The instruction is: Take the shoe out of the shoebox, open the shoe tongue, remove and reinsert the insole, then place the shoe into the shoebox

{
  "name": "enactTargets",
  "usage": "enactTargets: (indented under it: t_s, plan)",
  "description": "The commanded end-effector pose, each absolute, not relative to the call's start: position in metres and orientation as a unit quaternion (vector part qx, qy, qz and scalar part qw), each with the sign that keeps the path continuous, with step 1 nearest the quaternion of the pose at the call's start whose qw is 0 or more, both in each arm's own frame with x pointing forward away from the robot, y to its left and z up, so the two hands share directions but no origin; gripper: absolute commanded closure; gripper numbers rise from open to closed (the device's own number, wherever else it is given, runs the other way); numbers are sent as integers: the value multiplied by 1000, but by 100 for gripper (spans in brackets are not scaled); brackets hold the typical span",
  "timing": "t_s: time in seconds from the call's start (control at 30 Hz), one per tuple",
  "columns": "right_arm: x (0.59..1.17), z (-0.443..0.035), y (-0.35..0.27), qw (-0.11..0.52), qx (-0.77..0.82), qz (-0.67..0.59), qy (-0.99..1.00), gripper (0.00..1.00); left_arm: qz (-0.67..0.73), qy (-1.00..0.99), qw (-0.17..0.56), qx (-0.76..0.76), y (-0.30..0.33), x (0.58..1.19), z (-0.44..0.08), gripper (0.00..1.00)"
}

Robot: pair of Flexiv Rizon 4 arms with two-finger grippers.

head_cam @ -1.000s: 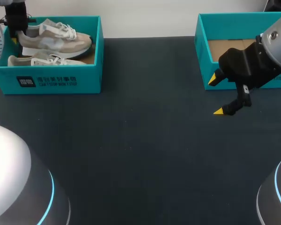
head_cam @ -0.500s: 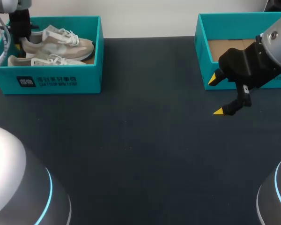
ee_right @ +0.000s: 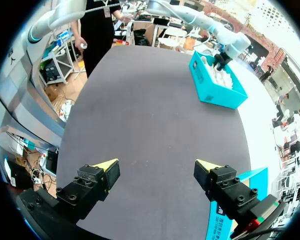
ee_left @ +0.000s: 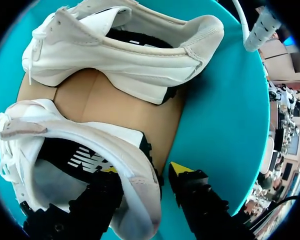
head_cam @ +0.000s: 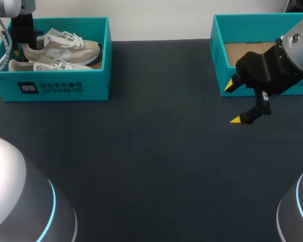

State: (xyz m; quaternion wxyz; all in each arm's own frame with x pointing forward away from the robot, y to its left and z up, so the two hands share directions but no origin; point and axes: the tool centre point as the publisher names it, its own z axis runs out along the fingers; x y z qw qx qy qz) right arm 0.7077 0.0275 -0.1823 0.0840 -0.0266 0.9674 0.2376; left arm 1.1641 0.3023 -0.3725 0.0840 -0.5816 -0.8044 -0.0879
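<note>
Left wrist view: left gripper point(ee_left: 142, 170) reached down into the teal cardboard shoebox point(ee_left: 225, 100), jaws opening around the heel of the nearer beige-and-white suede sneaker point(ee_left: 85, 132). Right gripper point(ee_right: 156, 167) hovered above the dark table point(head_cam: 151, 151), jaws wide open.

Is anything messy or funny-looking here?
A little. In the shoebox, one shoe seems tipped sideways instead of sitting flat beside the other shoe, which has the left gripper at its heel. Nothing looks spilled or broken.
</note>
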Motion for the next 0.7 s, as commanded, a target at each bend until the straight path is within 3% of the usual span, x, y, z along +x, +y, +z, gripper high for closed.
enactTargets:
  t_s: [0.03,0.7]
  plan:
    - [709,-184,29,84,-26,236,968,0,-86,-801,77,-587,302,1161,-363,44]
    - [709,-184,29,84,-26,236,968,0,-49,-783,-8,-620,283,1127,-271,18]
